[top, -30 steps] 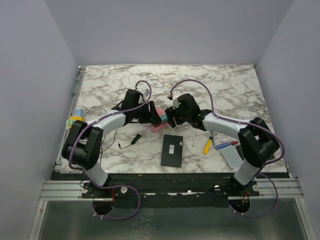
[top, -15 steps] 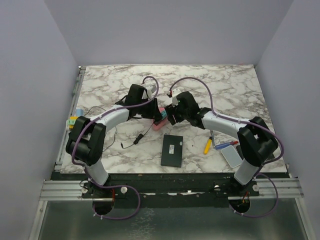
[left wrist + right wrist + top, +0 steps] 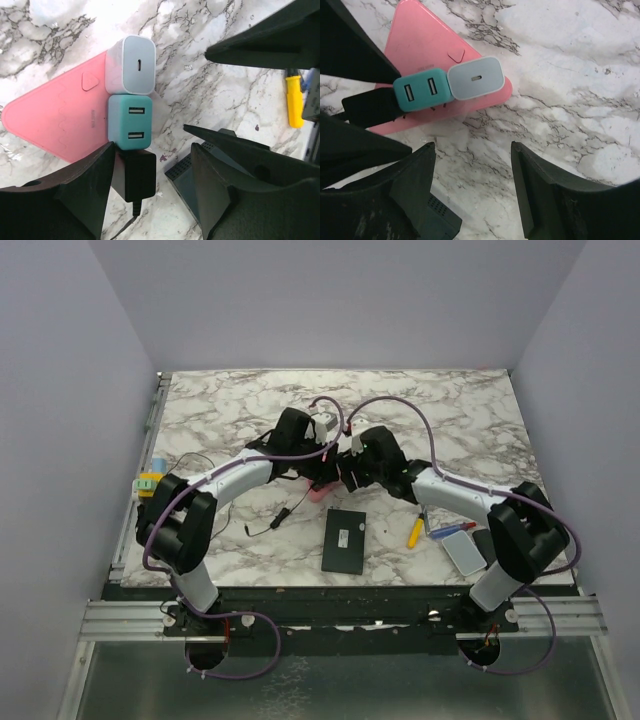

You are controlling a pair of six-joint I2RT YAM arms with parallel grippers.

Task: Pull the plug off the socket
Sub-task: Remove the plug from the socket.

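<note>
A pink triangular socket (image 3: 60, 120) (image 3: 427, 42) (image 3: 318, 493) lies on the marble. Three things are plugged in side by side: a white adapter (image 3: 131, 65) (image 3: 476, 77), a teal USB adapter (image 3: 130, 122) (image 3: 422, 95) and a black plug (image 3: 134, 175) (image 3: 370, 107) with a cable. My left gripper (image 3: 153, 147) (image 3: 322, 466) is open. The black plug sits between its fingers, against one finger and well apart from the other. My right gripper (image 3: 472, 145) (image 3: 346, 476) is open over bare marble just beside the socket, with nothing between its fingers.
A black flat box (image 3: 345, 540) (image 3: 200, 175) lies just in front of the socket. A yellow-handled tool (image 3: 414, 532) (image 3: 295, 100) and a grey device (image 3: 465, 552) lie to the right. The plug's thin black cable (image 3: 268, 524) trails left. Small coloured items (image 3: 150, 481) sit at the left edge.
My left arm has swung right, bringing its gripper over the socket's plugs and close to the right gripper. The right arm has barely moved.
</note>
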